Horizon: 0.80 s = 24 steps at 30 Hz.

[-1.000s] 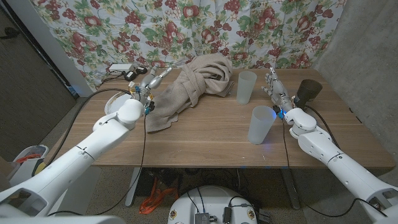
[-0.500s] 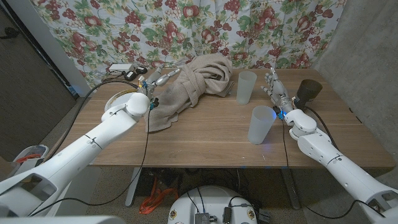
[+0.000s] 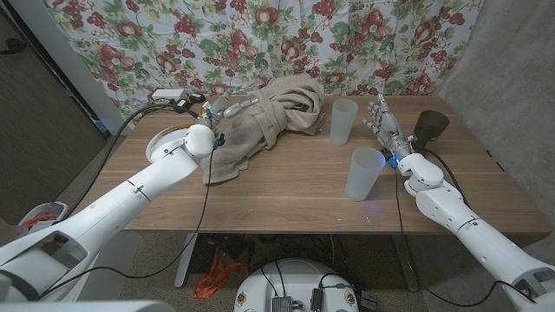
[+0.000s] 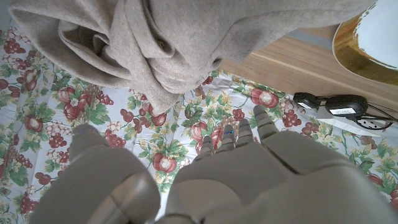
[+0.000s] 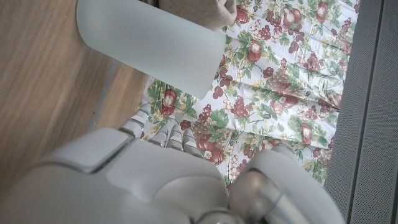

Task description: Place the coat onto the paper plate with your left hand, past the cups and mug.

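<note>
Coat (image 3: 264, 117) is not grasped yet. It lies bunched on the far middle of the table (image 3: 286, 186), long axis running diagonally: bulky end at the far side near the curtain (image 3: 260, 39), thin tail trailing toward the near-left.

Our left hand (image 3: 224, 109) sits at the coat's left flank, fingers pointing across toward the bulk. So the coat lies to the hand's right and slightly beyond it. From the head view we can't tell whether the fingertips touch the fabric or hover just beside it. The left wrist view puts the coat (image 4: 180, 46) ahead of the fingers (image 4: 239, 134) with curtain showing between, so we judge there's no contact yet. Fingers are spread with nothing in them.

The paper plate (image 3: 165, 141) is on the table's left, just beside the left forearm and behind the hand. The carry therefore goes back leftward, away from the cups.

Our right hand (image 3: 386, 126) stands near the right side, fingers up and holding nothing, between the far cup (image 3: 344, 121) and the dark mug (image 3: 431, 126). The near cup (image 3: 363, 173) is just in front of it. The left hand is clearly the closer one to the coat.

Next move, as we judge it: reach right into the bulk and close on a fold thick enough that the tail lifts too.
</note>
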### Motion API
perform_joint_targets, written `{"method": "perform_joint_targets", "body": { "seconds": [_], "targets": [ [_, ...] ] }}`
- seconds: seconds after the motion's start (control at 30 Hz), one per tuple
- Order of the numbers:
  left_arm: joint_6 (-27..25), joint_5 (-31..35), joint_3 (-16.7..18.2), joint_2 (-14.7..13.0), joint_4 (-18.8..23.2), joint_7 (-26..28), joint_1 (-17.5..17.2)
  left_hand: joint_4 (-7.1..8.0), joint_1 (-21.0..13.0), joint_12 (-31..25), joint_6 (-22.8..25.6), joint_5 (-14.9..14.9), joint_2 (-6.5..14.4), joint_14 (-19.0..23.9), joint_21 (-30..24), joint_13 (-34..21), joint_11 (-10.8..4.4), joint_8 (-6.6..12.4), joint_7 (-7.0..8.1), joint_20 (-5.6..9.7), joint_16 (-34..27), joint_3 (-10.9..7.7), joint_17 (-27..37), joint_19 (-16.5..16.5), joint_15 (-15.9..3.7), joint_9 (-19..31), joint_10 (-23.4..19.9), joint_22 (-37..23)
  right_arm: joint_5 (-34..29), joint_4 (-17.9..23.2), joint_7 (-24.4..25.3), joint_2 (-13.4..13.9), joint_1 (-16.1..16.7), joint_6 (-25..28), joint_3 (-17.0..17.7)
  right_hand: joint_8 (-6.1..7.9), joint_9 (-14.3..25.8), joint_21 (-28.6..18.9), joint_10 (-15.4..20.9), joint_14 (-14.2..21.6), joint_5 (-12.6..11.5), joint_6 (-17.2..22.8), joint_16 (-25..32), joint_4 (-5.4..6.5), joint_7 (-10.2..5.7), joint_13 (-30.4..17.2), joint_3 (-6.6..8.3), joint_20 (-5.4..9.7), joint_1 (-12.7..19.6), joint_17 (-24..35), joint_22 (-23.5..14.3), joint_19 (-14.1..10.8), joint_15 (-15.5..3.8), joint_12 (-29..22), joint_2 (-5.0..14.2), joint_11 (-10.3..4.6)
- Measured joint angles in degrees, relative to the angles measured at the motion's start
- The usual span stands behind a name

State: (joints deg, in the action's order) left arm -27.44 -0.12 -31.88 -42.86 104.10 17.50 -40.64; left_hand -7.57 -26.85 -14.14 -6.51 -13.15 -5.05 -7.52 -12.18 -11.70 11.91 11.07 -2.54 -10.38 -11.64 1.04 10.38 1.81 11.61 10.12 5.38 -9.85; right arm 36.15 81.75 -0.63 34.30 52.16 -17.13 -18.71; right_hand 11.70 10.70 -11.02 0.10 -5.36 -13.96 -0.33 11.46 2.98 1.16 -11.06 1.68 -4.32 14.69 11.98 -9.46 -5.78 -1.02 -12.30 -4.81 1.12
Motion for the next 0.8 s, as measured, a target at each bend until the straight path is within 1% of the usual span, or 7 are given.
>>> {"method": "perform_joint_targets", "body": {
  "seconds": [0.1,0.23,0.37,0.43,0.63,0.73,0.8],
  "targets": [
    [-0.45,1.11,-0.55,0.26,-0.33,0.23,0.44,0.00,-0.42,0.41,0.34,-0.22,-0.01,0.08,0.02,0.17,0.02,0.00,-0.49,0.26,0.33,0.00,0.00,-0.24,-0.08,0.00,0.02,0.00,0.04,0.43,0.00,0.26,0.22,0.00,0.15,0.00,-0.04,0.00,0.31,0.00,0.00,0.05,0.00,0.00,0.05,0.00,0.00,0.00,0.00,0.00,0.00,0.00,0.00,0.00,0.00,0.31],
    [-0.95,2.35,-1.33,0.69,-1.01,0.25,1.28,-0.01,-0.85,1.08,0.10,-0.44,-0.18,-1.04,0.99,0.27,0.16,0.00,-2.10,1.10,1.01,0.47,0.00,0.62,-0.54,0.00,0.87,0.00,0.16,0.91,0.00,0.49,0.47,-0.08,0.38,0.44,-0.05,0.00,0.52,0.84,0.00,0.48,0.21,-0.11,0.23,0.11,0.11,-0.03,0.83,-0.27,0.00,-0.03,0.84,0.00,0.89,0.53],
    [-1.39,3.22,-2.03,1.11,-1.93,-0.19,2.25,0.24,-1.03,1.08,0.60,-0.44,0.00,-1.53,1.05,0.26,-0.02,0.00,-2.14,0.86,1.06,0.72,0.00,1.02,-0.66,0.00,1.04,0.00,0.19,1.14,-0.03,0.57,0.57,-0.29,0.50,0.44,-0.04,0.00,1.24,1.02,0.23,0.55,0.42,-0.06,0.16,0.18,0.41,-0.30,0.72,-0.27,0.00,-0.30,1.02,0.00,1.68,0.41],
    [-1.46,3.31,-2.36,1.26,-2.43,-0.27,2.77,0.41,-1.26,1.33,0.45,-0.44,0.22,-2.08,1.35,0.33,-0.15,-0.01,-3.43,1.28,1.22,0.89,0.00,1.45,-1.21,0.01,1.17,0.00,0.19,1.15,-0.04,0.57,0.58,-0.35,0.51,0.44,-0.04,0.00,1.44,1.02,0.23,0.86,0.42,-0.06,0.47,0.18,0.41,-0.30,0.70,-0.26,0.00,-0.30,1.02,-0.23,2.14,0.61],
    [-2.61,4.16,-3.47,1.46,-3.53,-2.15,4.38,0.63,-1.25,2.23,0.41,-0.88,0.22,-2.27,1.83,0.43,-3.23,-0.35,-4.24,1.88,1.48,1.11,0.01,4.06,-2.44,0.01,2.99,-0.01,0.20,1.30,-0.07,0.60,0.67,-0.69,0.63,0.44,-0.04,0.00,1.85,1.02,0.23,1.17,0.42,-0.15,0.77,0.18,0.70,-0.30,1.03,-0.53,0.00,-0.30,1.02,-0.22,2.89,1.03],
    [-3.52,4.91,-4.08,1.47,-3.82,-3.36,5.16,0.87,-1.47,2.41,0.41,-1.28,0.43,-2.40,1.83,0.36,-4.05,-0.35,-4.23,2.31,1.69,1.35,0.01,4.95,-2.83,0.01,3.81,-0.01,0.22,1.30,-0.09,0.50,0.71,-0.84,0.68,0.44,-0.04,0.00,1.85,1.02,0.23,1.16,0.42,-0.07,0.77,0.17,0.88,-0.30,1.24,-0.53,0.00,-0.30,1.02,-0.22,3.13,1.03],
    [-3.52,4.91,-4.43,1.48,-3.97,-3.36,5.55,0.87,-1.59,2.54,0.41,-1.42,0.32,-2.28,1.83,0.36,-4.01,-0.35,-4.23,2.17,1.69,1.35,0.01,5.61,-3.06,0.01,4.02,-0.01,0.22,1.30,-0.12,0.50,0.71,-0.90,0.68,0.44,-0.04,0.00,1.95,1.02,0.23,1.16,0.41,-0.07,0.77,0.17,0.88,-0.30,1.16,-0.53,0.00,-0.30,1.02,-0.22,3.47,1.13]
  ]
}}
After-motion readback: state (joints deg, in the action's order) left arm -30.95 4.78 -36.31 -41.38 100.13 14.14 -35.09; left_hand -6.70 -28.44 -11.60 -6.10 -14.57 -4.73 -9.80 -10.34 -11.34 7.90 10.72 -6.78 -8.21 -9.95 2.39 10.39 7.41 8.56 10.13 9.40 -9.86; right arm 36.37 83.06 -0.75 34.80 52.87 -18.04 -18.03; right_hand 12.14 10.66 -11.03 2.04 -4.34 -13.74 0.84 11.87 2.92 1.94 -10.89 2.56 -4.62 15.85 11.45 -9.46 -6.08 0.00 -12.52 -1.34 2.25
